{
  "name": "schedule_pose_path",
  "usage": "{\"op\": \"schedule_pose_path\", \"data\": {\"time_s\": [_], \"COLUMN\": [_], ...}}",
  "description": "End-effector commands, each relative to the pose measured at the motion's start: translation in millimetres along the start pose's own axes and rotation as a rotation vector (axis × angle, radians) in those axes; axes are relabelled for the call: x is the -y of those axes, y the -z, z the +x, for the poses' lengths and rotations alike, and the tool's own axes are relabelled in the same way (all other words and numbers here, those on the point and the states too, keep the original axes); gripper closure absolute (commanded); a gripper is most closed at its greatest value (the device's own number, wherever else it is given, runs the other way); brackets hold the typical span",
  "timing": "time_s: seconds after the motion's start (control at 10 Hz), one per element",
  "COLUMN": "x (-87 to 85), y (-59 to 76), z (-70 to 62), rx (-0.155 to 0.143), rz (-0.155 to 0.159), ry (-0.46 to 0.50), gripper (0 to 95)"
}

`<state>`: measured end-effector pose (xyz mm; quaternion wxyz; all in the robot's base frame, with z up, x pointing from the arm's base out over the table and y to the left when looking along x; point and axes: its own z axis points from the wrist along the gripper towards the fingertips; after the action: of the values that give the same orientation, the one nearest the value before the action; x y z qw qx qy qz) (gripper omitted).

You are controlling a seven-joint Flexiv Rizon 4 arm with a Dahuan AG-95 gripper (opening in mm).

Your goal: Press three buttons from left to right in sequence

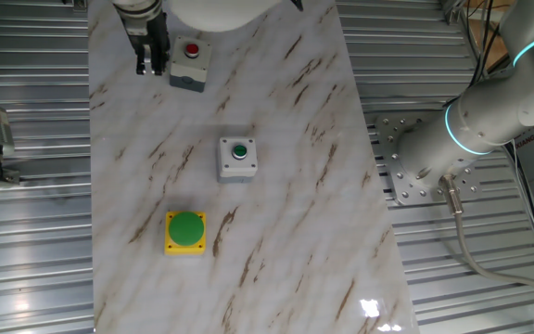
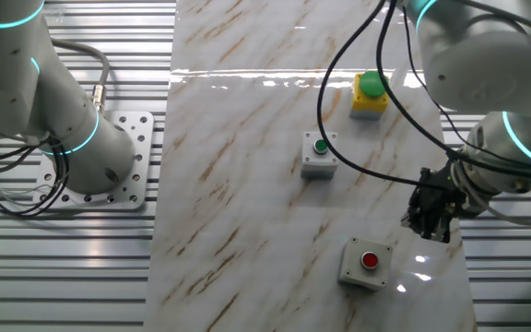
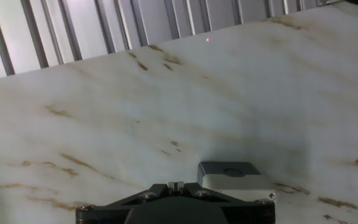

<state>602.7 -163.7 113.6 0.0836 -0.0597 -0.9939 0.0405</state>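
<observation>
The rigid grey plastic box with the small red button (image 2: 369, 261) should be pressed squarely on its cap; the fingers (image 2: 429, 224), state indeterminable, hover beside it.

From my hand camera I see the gripper (image 3: 176, 185) at the bottom edge, its two fingertips pressed together with only a thin seam between them. Just beyond and right of the tips sits a grey box (image 3: 232, 175) on the marble tabletop (image 3: 166, 106), its top too foreshortened to make out. Ribbed metal flooring (image 3: 104, 25) runs past the table's far edge.
</observation>
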Motion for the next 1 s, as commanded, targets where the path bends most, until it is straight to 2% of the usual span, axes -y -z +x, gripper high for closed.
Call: {"op": "schedule_pose_path", "data": {"time_s": [0.1,0.3,0.7,1.0], "x": [-0.3,-0.3,-0.3,-0.3], "y": [0.4,0.4,0.4,0.4], "z": [-0.1,-0.1,-0.1,-0.1], "rx": [-0.013,-0.018,-0.07,-0.073], "rz": [-0.008,-0.008,-0.029,-0.046], "ry": [0.082,0.174,0.273,0.357], "gripper": [95.0,95.0,95.0,95.0]}}
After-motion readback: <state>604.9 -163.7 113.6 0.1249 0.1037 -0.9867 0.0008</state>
